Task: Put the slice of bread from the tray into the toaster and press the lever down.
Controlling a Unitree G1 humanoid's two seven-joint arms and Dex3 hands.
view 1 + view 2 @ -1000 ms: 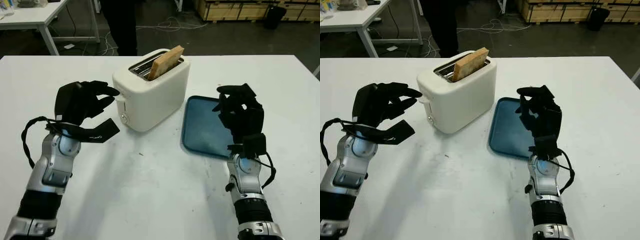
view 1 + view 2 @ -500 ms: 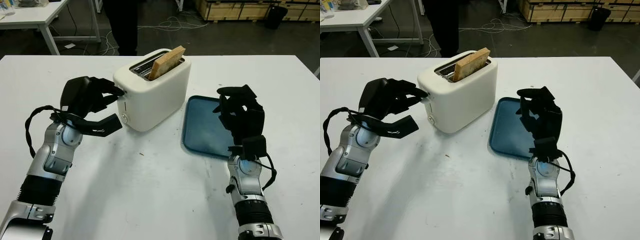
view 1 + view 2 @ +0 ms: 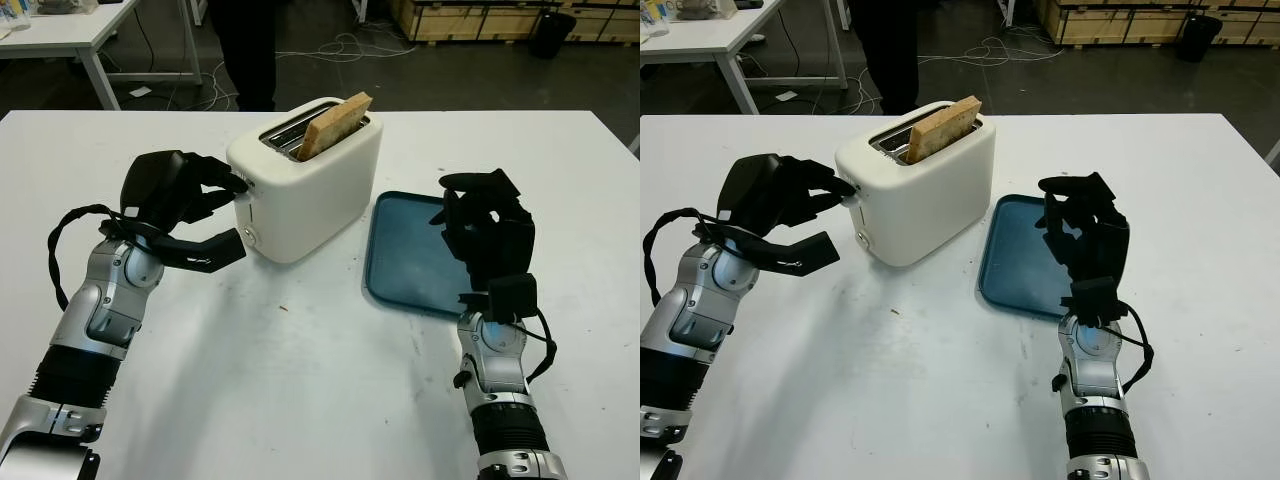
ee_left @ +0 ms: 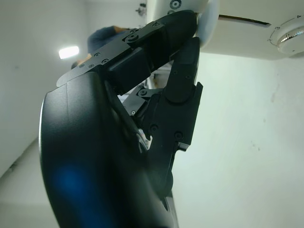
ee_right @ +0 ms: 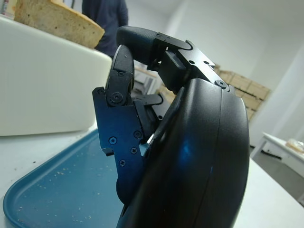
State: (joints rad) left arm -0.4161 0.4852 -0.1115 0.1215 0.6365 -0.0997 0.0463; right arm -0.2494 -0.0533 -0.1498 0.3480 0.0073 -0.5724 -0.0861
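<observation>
— Where's the left hand (image 3: 185, 195)?
— At the toaster's (image 3: 305, 180) end face, fingers curled, fingertips on the lever (image 3: 243, 184), gripping nothing.
— The right hand (image 3: 487, 228)?
— Curled and empty above the blue tray (image 3: 400, 262) on the desk (image 3: 300, 370).
— And the bread (image 3: 334, 124)?
— Standing in the toaster's slot.

- A white counter (image 3: 300, 400) fills the near part of the scene, its far edge running straight across.
- Beyond it lies a dark grey floor (image 3: 450, 75) with loose cables (image 3: 345, 45) trailing over it.
- A white side table (image 3: 90, 35) on pale legs stands at the far left.
- Wooden crates (image 3: 470, 18) line the far right, with a dark bin (image 3: 548, 30) beside them.
- A person in dark trousers (image 3: 245, 50) stands behind the counter.
</observation>
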